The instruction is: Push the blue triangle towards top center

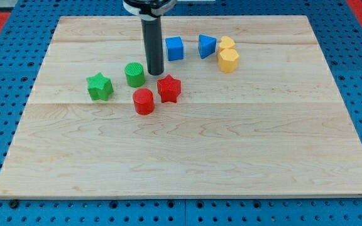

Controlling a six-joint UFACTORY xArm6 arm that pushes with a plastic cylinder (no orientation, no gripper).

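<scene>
The blue triangle (207, 46) lies near the view's top, right of centre, close to the yellow blocks on its right. A blue cube (175, 48) sits just left of it. My tip (155, 73) rests on the board left of and below the blue cube, between the green cylinder (134, 75) and the red star (168, 88). The tip is well left of the blue triangle and does not touch it.
A yellow heart-like block (226, 43) and a yellow hexagon (228, 60) sit right of the triangle. A red cylinder (143, 101) lies below the tip. A green star (99, 86) is at the left. The wooden board (187, 150) lies on a blue pegboard.
</scene>
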